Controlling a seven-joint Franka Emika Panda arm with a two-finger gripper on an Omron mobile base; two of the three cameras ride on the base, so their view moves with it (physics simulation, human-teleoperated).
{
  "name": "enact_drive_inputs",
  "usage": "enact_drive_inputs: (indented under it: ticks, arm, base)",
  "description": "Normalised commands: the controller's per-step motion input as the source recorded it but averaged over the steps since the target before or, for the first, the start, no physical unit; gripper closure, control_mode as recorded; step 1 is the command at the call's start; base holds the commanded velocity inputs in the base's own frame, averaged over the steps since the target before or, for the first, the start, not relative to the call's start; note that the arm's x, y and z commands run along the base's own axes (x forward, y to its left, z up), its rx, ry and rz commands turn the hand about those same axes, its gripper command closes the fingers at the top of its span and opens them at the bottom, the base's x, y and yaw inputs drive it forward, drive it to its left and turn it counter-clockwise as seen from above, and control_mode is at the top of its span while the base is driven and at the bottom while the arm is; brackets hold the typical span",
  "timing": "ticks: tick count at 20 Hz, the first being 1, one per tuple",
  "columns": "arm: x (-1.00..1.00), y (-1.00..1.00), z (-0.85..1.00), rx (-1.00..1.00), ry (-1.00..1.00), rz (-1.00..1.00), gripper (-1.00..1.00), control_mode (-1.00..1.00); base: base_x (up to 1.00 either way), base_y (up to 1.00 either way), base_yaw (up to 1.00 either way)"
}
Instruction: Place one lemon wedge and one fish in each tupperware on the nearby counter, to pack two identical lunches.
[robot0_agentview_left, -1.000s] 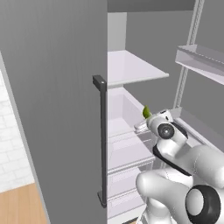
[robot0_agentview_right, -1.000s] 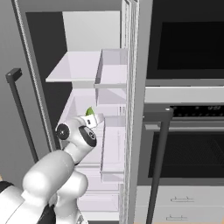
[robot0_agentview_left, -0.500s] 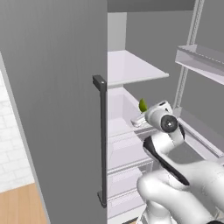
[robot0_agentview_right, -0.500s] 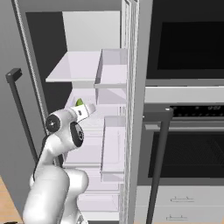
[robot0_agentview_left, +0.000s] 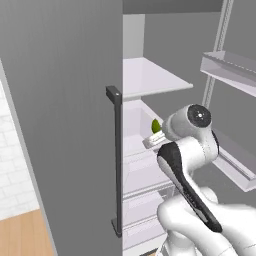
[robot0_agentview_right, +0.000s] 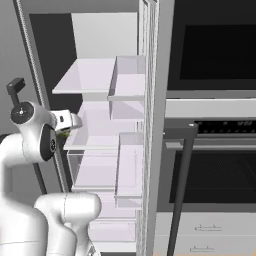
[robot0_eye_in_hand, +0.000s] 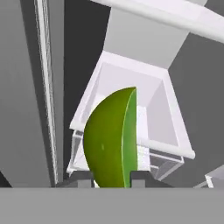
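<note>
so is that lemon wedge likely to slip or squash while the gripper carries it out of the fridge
The lemon wedge keeps its crisp edge between the gripper fingers, so it probably stays firm. Its curved, smooth rind could let it twist or slip. It looks small against the fridge drawer, so likely light.

A bright lime-green lemon wedge (robot0_eye_in_hand: 111, 140), darker on its rounded skin, against the pale white drawer (robot0_eye_in_hand: 131, 109) and shelves (robot0_agentview_left: 150, 77) of a grey-doored fridge (robot0_agentview_left: 60, 115); a black handle (robot0_agentview_left: 117, 160), white arm (robot0_agentview_left: 192, 150) with dark joints, black oven (robot0_agentview_right: 215, 50) glass alongside.
</note>
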Motion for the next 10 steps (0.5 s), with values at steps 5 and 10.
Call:
enact_drive_inputs:
  ticks: [5,10]
  arm:
    - [-1.00,-0.01,-0.32,0.10,0.04,0.00,1.00,-1.00]
    - [-0.91,0.14,-0.34,0.00,0.02,0.00,1.00,-1.00]
  base:
    - [0.00,0.00,0.00]
    - [0.00,0.00,0.00]
